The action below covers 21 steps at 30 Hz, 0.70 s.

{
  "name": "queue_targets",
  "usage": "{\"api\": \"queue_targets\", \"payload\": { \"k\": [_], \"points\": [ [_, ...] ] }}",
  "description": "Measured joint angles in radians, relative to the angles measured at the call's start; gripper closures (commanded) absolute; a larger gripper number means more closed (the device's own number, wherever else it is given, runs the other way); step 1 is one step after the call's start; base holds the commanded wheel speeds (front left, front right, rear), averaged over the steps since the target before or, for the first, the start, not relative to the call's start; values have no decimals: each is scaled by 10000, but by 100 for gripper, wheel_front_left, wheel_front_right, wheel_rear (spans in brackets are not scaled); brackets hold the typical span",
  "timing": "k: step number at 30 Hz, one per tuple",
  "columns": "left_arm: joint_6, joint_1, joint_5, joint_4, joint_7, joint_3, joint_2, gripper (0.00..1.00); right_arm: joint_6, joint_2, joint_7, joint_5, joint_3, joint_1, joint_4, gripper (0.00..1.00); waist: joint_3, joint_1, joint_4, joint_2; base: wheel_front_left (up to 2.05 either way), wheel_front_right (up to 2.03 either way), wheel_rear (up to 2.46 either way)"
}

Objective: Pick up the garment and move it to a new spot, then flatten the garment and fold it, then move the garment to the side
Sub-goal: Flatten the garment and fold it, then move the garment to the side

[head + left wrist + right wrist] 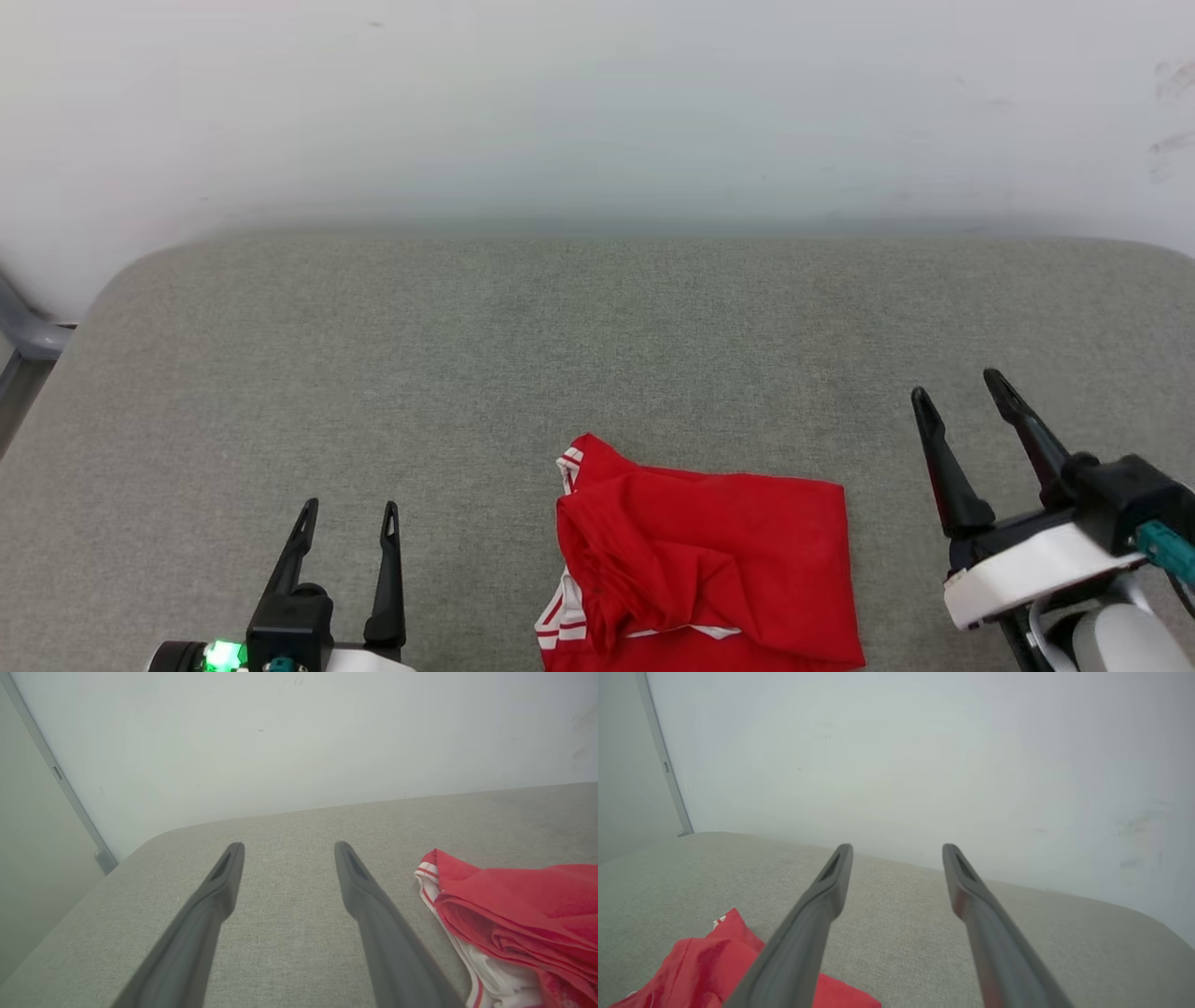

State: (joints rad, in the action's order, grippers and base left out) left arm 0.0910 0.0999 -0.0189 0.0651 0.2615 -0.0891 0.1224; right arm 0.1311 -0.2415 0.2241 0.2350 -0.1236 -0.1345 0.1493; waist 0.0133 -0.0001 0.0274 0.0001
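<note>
The garment (709, 569), a red jersey with red-and-white striped trim, lies folded into a rough square at the near edge of the grey cushion (467, 355). My left gripper (347, 511) is open at the lower left, well apart from the garment, with nothing between its fingers. My right gripper (962, 387) is open too, raised to the right of the garment and clear of it. In the left wrist view the garment (518, 914) lies right of the open gripper (288, 847). In the right wrist view the garment (705, 970) sits lower left of the open gripper (897, 848).
A pale wall (597, 112) runs behind the cushion. A grey metal frame (23, 341) stands off the cushion's left edge. The cushion's far corners are rounded.
</note>
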Motion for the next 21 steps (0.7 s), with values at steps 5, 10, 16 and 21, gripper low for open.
{"api": "queue_targets", "payload": {
  "k": [5, 10, 16, 21],
  "points": [
    [-2, 55, 0, -40, 2, 4, 36, 0, 0, 867, 224, -593, 775, 928, -537, 0, 94, 0, -37, 0, 0, 0, 0],
    [-2, 172, -10, -150, 0, 8, 54, 0, 0, 1413, 311, -782, 1312, 1675, -938, 0, 186, 0, -40, 0, 0, 0, 0],
    [-102, 300, -44, -311, 2, -36, 54, 0, 0, 1749, 353, -821, 1664, 2290, -1126, 0, 276, 0, -23, 0, 0, 0, 0],
    [-142, 345, -100, -334, 2, -52, 52, 0, 0, 1847, 366, -800, 1699, 2675, -1170, 0, 316, 1, 7, 0, 0, 0, 0]
  ]
}}
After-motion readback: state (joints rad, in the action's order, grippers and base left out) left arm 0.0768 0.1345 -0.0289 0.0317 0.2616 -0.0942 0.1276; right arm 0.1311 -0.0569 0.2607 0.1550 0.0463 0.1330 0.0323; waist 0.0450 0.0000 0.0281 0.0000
